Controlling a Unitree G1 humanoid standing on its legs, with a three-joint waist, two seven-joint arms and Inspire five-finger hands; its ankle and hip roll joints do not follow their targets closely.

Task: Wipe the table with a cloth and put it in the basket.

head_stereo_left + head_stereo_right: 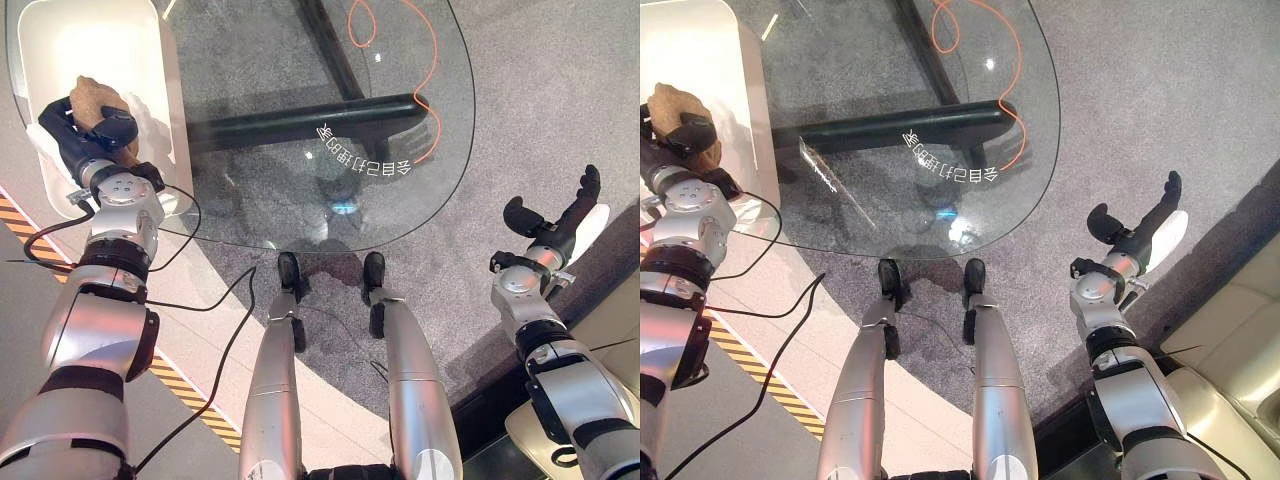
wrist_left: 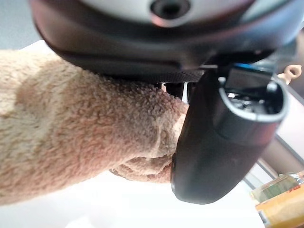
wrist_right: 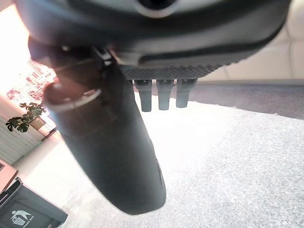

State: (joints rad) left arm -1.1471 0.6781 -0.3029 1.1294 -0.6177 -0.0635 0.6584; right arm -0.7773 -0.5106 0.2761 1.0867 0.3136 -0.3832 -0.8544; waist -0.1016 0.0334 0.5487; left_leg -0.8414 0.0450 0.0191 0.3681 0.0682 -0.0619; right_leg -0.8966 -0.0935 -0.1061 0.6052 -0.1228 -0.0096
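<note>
Glass table [image 1: 400, 180], broad and rounded, spanning the upper middle, dark frame and an orange cord visible through the top, grey carpet beneath. White basket [image 1: 45, 60] standing at the table's left end, pale walls rising round a bright interior. Left hand [image 1: 90, 135] poised over that basket, fingers and thumb curled round the tan cloth [image 1: 95, 100], which bulges out above the dark knuckles. Right hand [image 1: 1135, 235] well apart on the far side, over bare carpet, fingers straight and relaxed, thumb standing off, holding nothing. Judging by this, wiping done and the drop in hand. To do it well: bring the cloth squarely over the basket's middle, not its near wall; lower until the bundle sits below the rim; then loosen thumb and fingers together so the fleece falls free and does not snag on a fingertip or drape over the edge onto the glass. Then lift straight up, clear of the wall. From the left wrist: thick, nubby pile of the cloth pressed between palm and thumb, a fold tucked under, white basket floor bright just past it — grip detail and closeness to the floor that the head views cannot give. From the head views: basket's outline, and the hand's place relative to its walls. From the right wrist: straight fingers over open carpet, confirming an empty palm.
</note>
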